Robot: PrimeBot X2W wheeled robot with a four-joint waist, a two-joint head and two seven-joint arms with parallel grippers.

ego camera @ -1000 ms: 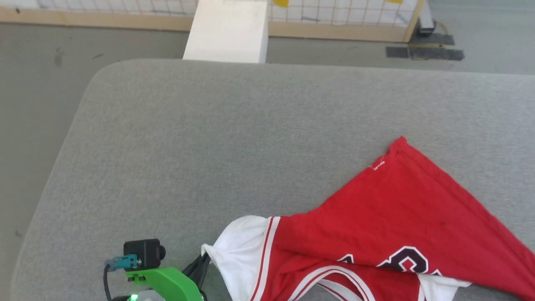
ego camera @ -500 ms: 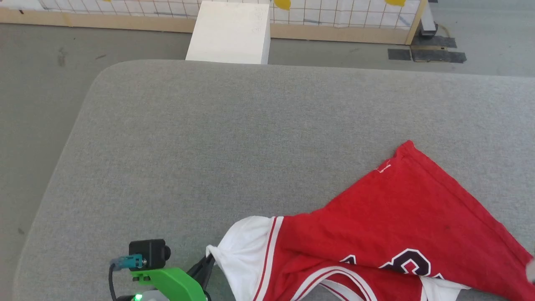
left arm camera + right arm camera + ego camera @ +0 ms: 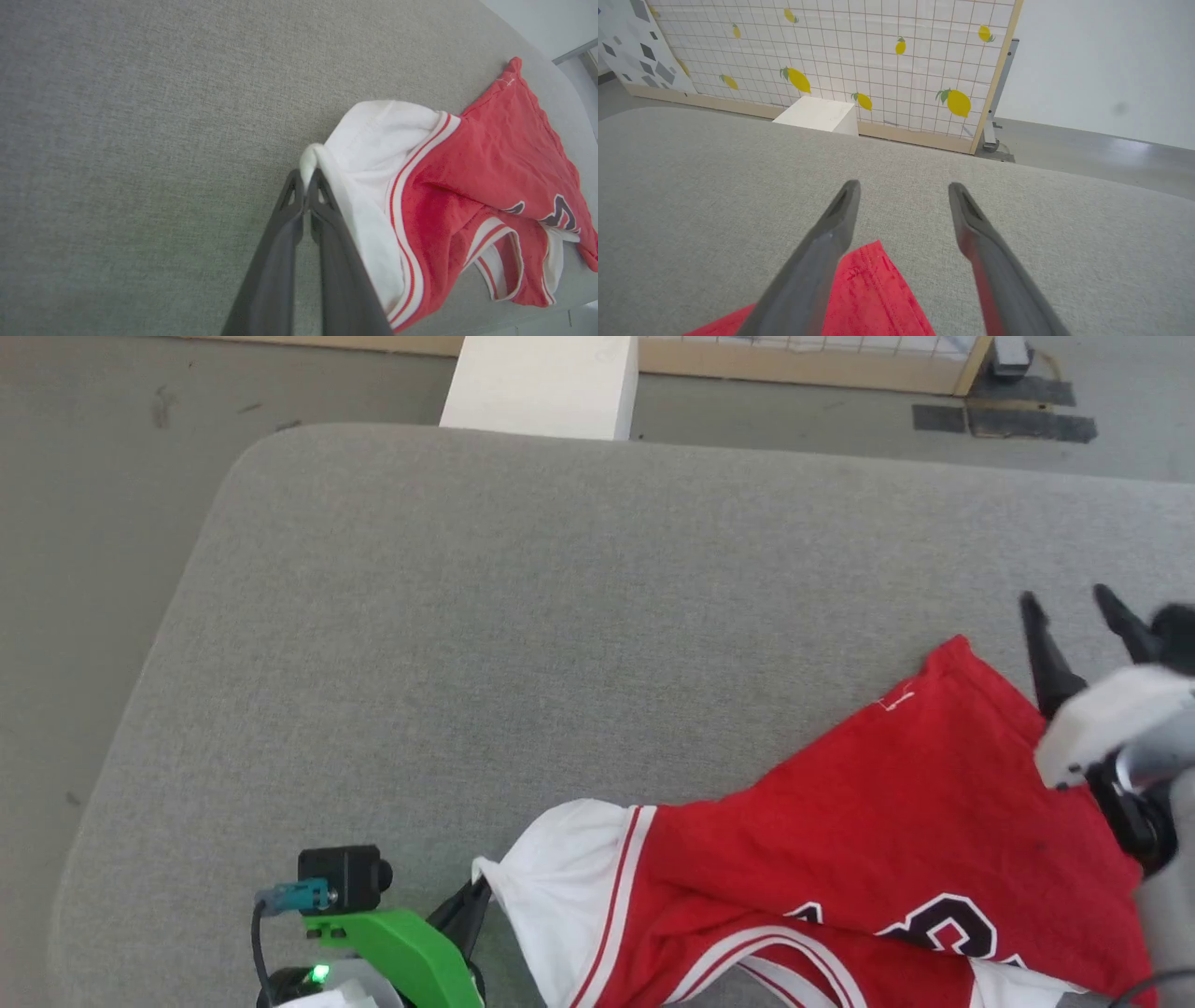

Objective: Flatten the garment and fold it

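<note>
The garment (image 3: 868,821), a red T-shirt with white sleeves and striped trim, lies crumpled on the grey padded table (image 3: 523,644) at the near right. My left gripper (image 3: 474,903) is shut on the edge of its white sleeve (image 3: 373,140), the fabric pinched between the fingertips (image 3: 306,184). My right gripper (image 3: 1074,607) hovers open above the red hem corner (image 3: 873,289), its fingers (image 3: 831,224) spread with nothing between them. The small white hem tag (image 3: 898,700) sits near that corner.
A white box (image 3: 541,383) stands on the floor beyond the table's far edge. A lemon-patterned grid panel (image 3: 859,60) in a wooden frame lines the back. The table's left half and far side are bare grey fabric.
My right gripper has come into the head view at the right and opened above the hem corner. The head camera has tilted down a little. The left gripper keeps its hold on the sleeve.
</note>
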